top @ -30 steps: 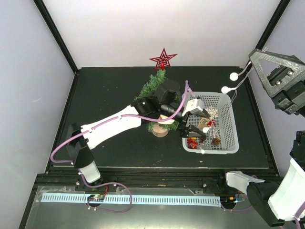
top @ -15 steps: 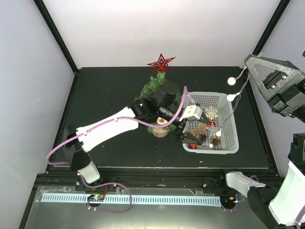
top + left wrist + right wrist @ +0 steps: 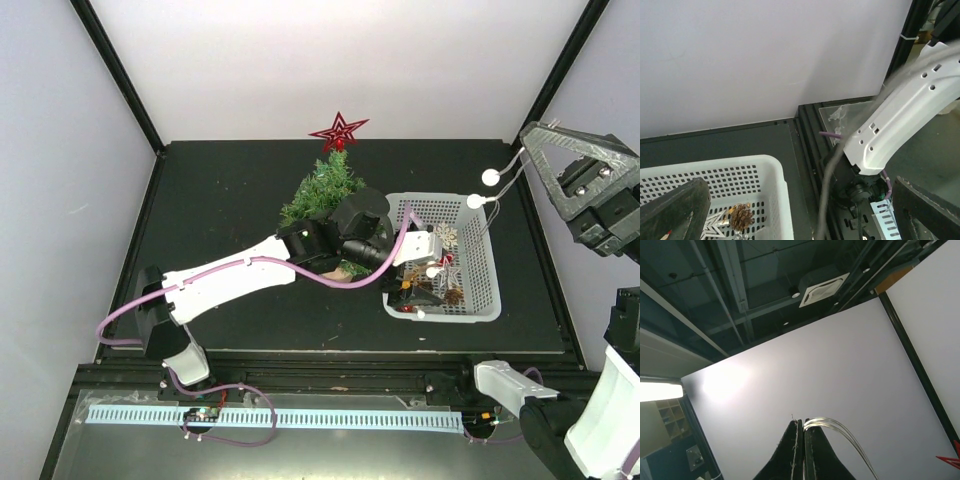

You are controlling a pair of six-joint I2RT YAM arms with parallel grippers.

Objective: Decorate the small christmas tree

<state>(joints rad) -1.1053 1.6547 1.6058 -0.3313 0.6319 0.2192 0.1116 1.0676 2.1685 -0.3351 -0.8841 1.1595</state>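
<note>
Top external view: small christmas tree, upright near the middle of the desk towards its far edge, red star on its tip; no other ornament can be made out on its branches, and its stump is hidden behind the left arm. White basket, just right of the tree, holding loose ornaments, among them a pine cone and a white snowflake. Left claw: fingers wide apart, nothing between them, reaching past the front of the tree. Over the last second it has barely moved, and it now hovers over the basket's left part, well above the ornaments. This looks like the start of a pick, with grasping still to come. Right claw: fingers pressed together on a thin wire strand with white beads, held high above the basket's far-right corner, well apart from the tree and little moved. The strand is not yet draped on the tree.
</note>
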